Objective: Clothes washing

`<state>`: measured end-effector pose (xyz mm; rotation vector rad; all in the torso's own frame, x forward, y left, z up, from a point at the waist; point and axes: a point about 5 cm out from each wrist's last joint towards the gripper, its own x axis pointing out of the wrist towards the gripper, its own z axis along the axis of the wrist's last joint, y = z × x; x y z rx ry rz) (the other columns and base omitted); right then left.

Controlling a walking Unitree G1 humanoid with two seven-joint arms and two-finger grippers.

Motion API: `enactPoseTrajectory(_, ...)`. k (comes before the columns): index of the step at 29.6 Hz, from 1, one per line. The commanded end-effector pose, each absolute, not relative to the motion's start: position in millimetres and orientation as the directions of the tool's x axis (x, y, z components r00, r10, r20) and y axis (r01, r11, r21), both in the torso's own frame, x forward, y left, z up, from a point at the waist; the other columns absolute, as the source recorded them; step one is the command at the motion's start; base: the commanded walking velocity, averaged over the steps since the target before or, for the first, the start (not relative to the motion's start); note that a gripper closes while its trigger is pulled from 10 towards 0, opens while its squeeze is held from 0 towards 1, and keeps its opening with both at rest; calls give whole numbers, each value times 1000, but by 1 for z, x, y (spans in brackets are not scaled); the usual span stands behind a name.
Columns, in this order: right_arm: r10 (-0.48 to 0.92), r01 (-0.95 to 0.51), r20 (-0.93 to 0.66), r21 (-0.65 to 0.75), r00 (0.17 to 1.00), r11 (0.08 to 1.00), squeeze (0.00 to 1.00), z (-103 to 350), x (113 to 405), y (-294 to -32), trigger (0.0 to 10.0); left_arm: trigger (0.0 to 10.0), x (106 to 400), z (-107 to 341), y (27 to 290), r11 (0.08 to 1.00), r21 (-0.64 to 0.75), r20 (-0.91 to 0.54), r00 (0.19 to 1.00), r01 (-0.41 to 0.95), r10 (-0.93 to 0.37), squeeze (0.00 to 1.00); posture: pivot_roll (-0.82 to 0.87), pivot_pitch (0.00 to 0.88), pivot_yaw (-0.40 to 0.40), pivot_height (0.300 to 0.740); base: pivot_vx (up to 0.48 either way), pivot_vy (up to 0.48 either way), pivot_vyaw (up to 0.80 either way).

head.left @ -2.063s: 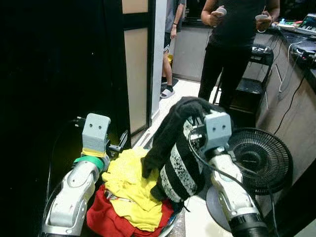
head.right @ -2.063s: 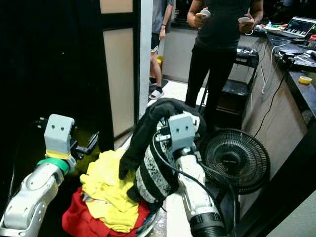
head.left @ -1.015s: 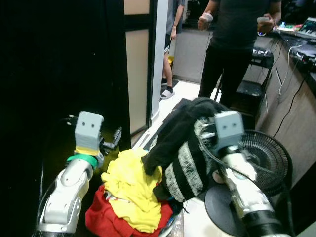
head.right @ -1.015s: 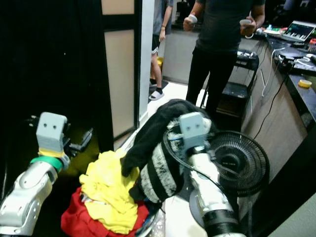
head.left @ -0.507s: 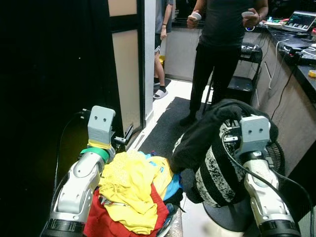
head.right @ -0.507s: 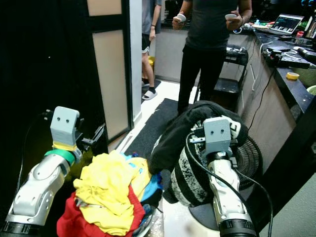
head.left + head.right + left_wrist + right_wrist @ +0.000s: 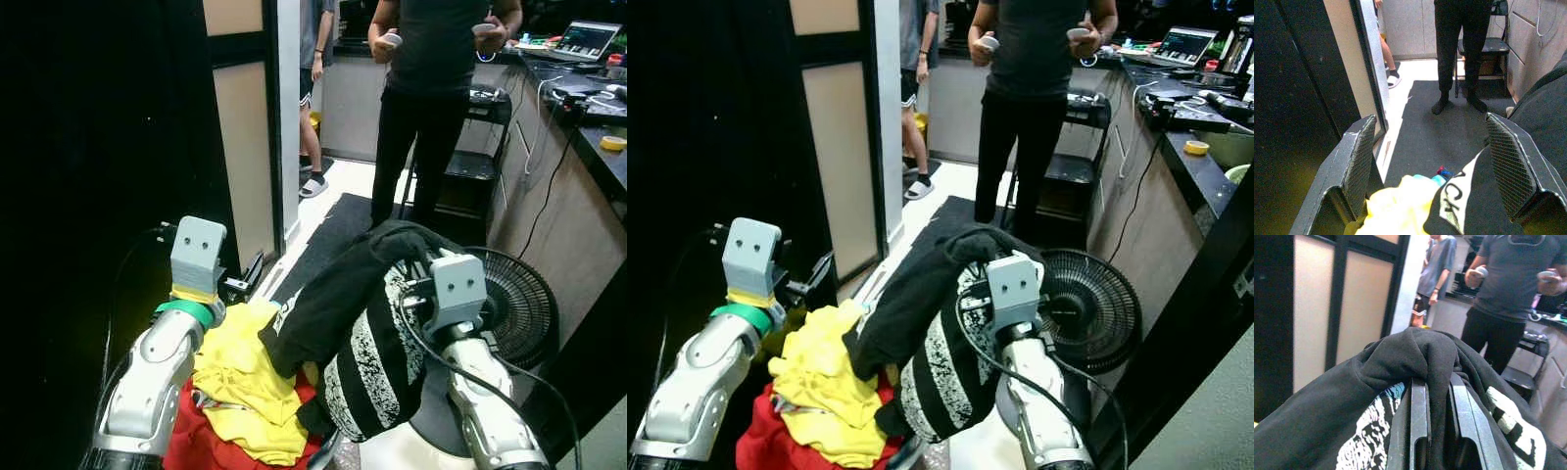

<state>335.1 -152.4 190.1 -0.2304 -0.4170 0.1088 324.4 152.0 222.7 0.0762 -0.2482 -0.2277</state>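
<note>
The pile of laundry [image 7: 245, 392], a yellow garment over a red one, sits low between my arms, and draped over my raised right claw [image 7: 1440, 396] hangs a black sweatshirt with white print [image 7: 362, 333], its fingers pinched nearly together on a fold of the cloth near the top. I judge it soft, limp and fairly bulky, likely to slide, so a bunched fold is the place to hold. My left claw [image 7: 1432, 161] is spread wide and holds nothing, just above the yellow garment [image 7: 1400, 205].

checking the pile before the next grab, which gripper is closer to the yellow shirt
Left. The left gripper hangs open right above the yellow shirt. The right gripper is off to the side, shut on the black garment.
</note>
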Motion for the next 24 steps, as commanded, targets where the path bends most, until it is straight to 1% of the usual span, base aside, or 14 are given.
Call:
enactPoseTrajectory(1,170,-73,404,-244,899,967,0,193,334,-149,10000,10000,322,221,157,971,106,223,947,213,-231,0,-9,0,39,740,0,0,0)
enactPoseTrajectory(7,188,-90,403,-249,896,964,0,192,335,-144,10000,10000,321,226,169,968,148,222,947,203,-233,0,3,0,46,740,0,0,0)
enactPoseTrajectory(11,181,-82,407,-250,895,965,0,193,335,-144,10000,10000,321,230,168,970,142,229,946,200,-228,0,4,0,49,740,0,0,0)
enactPoseTrajectory(16,175,-76,405,-248,897,966,0,192,335,-146,10000,10000,323,229,165,968,138,231,944,209,-236,0,-13,0,43,740,0,0,0)
enactPoseTrajectory(19,172,-69,403,-259,899,963,0,192,334,-150,10000,10000,324,228,158,969,115,239,941,219,-241,0,-28,0,38,740,0,0,0)
enactPoseTrajectory(24,161,-53,402,-266,902,963,0,193,333,-155,10000,10000,324,227,155,970,85,238,941,226,-240,0,-39,0,38,740,0,0,0)
